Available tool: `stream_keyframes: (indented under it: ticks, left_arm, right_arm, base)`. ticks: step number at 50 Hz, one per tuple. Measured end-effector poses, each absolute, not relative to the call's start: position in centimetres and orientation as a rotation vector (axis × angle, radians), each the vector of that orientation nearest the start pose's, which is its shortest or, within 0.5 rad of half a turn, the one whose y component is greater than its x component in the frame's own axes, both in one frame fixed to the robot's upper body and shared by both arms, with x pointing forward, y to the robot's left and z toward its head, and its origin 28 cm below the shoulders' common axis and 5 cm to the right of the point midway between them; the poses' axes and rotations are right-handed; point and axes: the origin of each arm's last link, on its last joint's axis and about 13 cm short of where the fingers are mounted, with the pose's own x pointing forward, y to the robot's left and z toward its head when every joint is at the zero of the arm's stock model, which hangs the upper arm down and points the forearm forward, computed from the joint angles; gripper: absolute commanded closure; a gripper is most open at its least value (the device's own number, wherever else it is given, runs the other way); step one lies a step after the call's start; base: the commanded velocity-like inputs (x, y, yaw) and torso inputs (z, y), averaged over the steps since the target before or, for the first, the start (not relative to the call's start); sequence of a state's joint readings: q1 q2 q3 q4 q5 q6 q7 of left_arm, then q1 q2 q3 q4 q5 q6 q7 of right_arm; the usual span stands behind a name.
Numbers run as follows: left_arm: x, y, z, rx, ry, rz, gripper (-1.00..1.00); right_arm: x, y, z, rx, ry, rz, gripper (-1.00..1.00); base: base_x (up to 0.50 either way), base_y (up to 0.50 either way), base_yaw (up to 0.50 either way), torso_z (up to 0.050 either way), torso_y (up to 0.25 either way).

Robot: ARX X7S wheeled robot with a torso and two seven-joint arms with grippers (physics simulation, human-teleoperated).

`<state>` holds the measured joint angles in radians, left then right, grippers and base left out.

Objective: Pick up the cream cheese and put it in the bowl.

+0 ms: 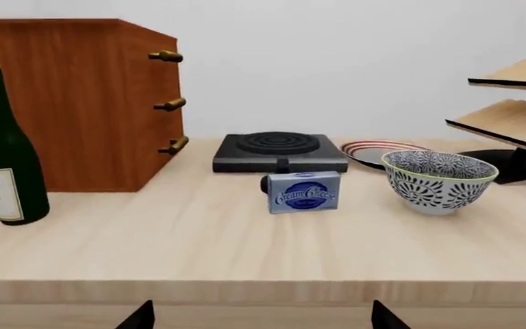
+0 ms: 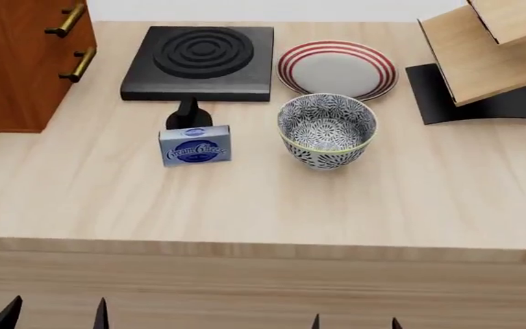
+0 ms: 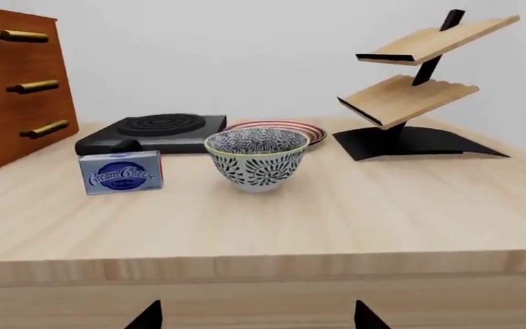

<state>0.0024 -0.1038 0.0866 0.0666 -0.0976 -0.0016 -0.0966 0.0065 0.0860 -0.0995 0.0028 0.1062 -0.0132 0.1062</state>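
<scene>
Wide pale wooden table (image 2: 427, 199). Patterned bowl (image 2: 327, 130) upright beside black stove (image 2: 199, 63). Cream cheese (image 2: 195, 145) standing left of bowl, apart. Left gripper (image 2: 57, 317), right gripper (image 2: 355, 322) open, below table's edge.

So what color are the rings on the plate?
Red rings on a white plate, clearest in the head view.

The cream cheese (image 2: 195, 145) stands on its long edge, a small pale grey-blue box with a dark blue oval label and white script facing the front edge of the bench. Just to its right, apart from it, sits the bowl (image 2: 327, 130), upright, deep and round, dark blue-and-white floral with a yellowish-green rim, nothing inside. Both sit mid-bench.
</scene>
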Motion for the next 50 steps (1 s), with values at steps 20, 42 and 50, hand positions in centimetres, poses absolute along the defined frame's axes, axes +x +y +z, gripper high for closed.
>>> stream_keyframes:
  ticks: [20, 42, 50]
  left_arm:
    - [20.87, 21.15, 2.71, -0.008, -0.064, -0.011, -1.0]
    - [20.76, 21.37, 2.94, 0.002, -0.075, -0.011, -1.0]
    - [20.8, 21.49, 2.99, -0.003, -0.076, -0.01, -1.0]
  right_arm:
    - [21.3, -9.72, 1.46, 0.009, -0.03, -0.043, -1.0]
    - [21.01, -9.68, 1.83, 0.004, -0.05, -0.033, -1.0]
    - [21.02, -9.68, 1.81, 0.001, -0.054, -0.032, -1.0]
  base:
    - [0.0, 0.12, 0.0, 0.034, 0.0]
    - [0.43, 0.06, 0.0, 0.0, 0.0]
    - [0.5, -0.11, 0.0, 0.0, 0.0]
